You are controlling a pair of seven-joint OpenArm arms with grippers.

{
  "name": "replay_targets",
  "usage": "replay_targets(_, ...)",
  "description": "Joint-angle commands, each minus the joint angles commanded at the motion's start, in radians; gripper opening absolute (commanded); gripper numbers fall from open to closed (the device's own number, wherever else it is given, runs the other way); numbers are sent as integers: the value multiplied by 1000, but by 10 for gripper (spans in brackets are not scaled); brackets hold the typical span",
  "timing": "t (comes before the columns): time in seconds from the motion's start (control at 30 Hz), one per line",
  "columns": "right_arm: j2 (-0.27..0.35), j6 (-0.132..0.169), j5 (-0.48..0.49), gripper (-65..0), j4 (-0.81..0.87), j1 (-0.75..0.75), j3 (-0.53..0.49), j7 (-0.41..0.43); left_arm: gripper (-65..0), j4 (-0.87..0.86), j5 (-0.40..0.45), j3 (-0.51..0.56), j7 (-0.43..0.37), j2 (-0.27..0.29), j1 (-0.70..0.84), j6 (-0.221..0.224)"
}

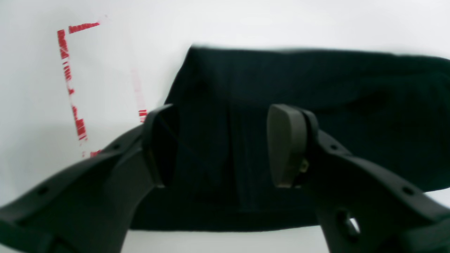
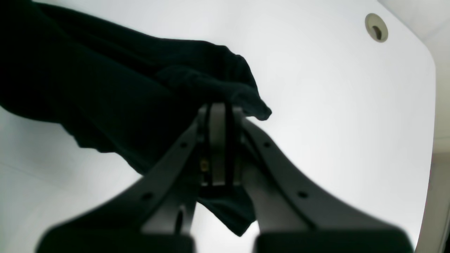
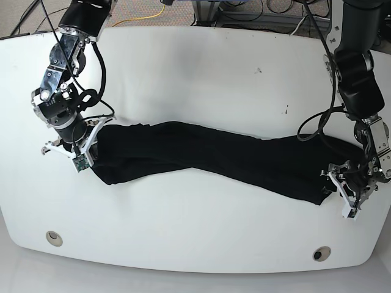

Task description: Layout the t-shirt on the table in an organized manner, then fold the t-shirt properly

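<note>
The black t-shirt [image 3: 208, 157] lies bunched into a long band across the white table [image 3: 195, 73], running left to right. My right gripper [image 3: 84, 148] is at the band's left end; in the right wrist view this gripper [image 2: 218, 116] is shut on a fold of the t-shirt [image 2: 123, 88], with cloth hanging out beneath the fingers. At the band's right end is my left gripper [image 3: 342, 190]. The left wrist view shows that gripper [image 1: 223, 147] open, one finger on each side of the t-shirt [image 1: 281, 80] end lying under it.
Red dashed marks [image 1: 72, 84] lie on the table just left of the shirt end. One grommet hole [image 2: 376, 27] sits by the table's rounded corner, one more [image 3: 54, 237] [image 3: 321, 253] near the front edge. Cables [image 3: 244, 12] run behind the table.
</note>
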Motion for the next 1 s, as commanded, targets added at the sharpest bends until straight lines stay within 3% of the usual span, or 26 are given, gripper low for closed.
replay_targets(0.13,0,0,0,-647,0,-2,0,0,-274,0,-2,-5,31,0,6,0)
replay_targets(0.73,-2,0,0,-647,0,-2,0,0,-274,-5,-2,-8,26,29,127,0)
replay_targets(1.0,-2,0,2,-647,0,-2,2,0,-276,-8,3,-3,-25,51,147,0)
